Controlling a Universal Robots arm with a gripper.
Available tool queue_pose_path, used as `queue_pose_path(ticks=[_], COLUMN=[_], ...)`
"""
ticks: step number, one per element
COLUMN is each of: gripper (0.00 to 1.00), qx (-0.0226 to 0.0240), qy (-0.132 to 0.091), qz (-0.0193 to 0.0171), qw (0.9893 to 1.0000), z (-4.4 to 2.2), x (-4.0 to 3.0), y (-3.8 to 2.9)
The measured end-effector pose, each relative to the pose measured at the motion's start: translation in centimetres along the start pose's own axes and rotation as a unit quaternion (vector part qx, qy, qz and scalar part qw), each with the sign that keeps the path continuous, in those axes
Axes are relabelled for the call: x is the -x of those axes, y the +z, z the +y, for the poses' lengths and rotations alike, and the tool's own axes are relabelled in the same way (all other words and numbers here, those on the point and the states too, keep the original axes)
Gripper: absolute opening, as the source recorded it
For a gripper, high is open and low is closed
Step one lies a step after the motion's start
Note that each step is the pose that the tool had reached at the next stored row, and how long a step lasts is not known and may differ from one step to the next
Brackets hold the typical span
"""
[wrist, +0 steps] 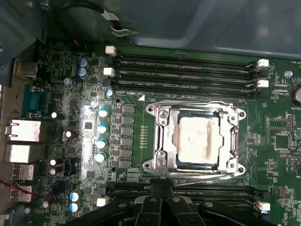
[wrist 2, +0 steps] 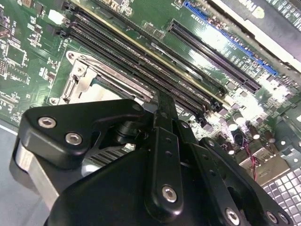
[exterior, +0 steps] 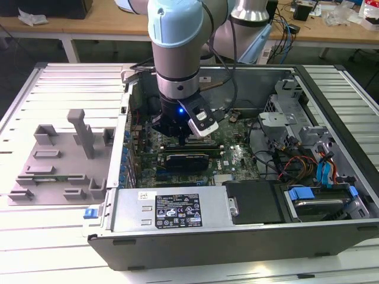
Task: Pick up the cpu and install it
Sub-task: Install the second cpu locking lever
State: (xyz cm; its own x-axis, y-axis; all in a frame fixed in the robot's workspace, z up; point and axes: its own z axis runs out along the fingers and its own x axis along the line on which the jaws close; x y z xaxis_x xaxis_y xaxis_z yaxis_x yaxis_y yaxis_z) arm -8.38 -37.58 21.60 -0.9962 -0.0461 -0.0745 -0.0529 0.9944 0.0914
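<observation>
Fingers [wrist: 160, 200]: closed or nearly so, apparently empty, beside the socket frame [wrist: 162, 136]. Cpu [wrist: 198, 141]: seated inside that frame on the motherboard [wrist: 70, 80], within the open computer case [exterior: 331, 236].

An open dark-grey metal computer case [exterior: 237, 236] lies on the ribbed white table [exterior: 53, 231], beside a grey plastic fixture tray [exterior: 59, 160], its green motherboard [wrist: 70, 75] carrying long black memory slots [wrist: 183, 63].
</observation>
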Motion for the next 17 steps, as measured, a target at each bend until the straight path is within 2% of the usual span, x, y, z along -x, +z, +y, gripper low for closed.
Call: queue_pose_path(ticks=[6,9,10,12,14,17], gripper=[0.11,0.11,0.11,0.11,0.11,0.11], qx=[0.0211,0.0256,0.0308,0.0353,0.0376,0.0376], qy=[0.001,0.002,0.002,0.002,0.002,0.002], qz=[-0.0027,-0.0035,-0.0051,-0.0063,-0.0069,-0.0069], qw=[0.9998,0.9997,0.9995,0.9994,0.9993,0.9993], z=[-0.13,-0.19,-0.18,-0.19,-0.19,-0.19], x=[-0.69,-0.80,-0.85,-0.88,-0.87,-0.87], y=[1.01,1.34,1.55,1.60,1.61,1.61])
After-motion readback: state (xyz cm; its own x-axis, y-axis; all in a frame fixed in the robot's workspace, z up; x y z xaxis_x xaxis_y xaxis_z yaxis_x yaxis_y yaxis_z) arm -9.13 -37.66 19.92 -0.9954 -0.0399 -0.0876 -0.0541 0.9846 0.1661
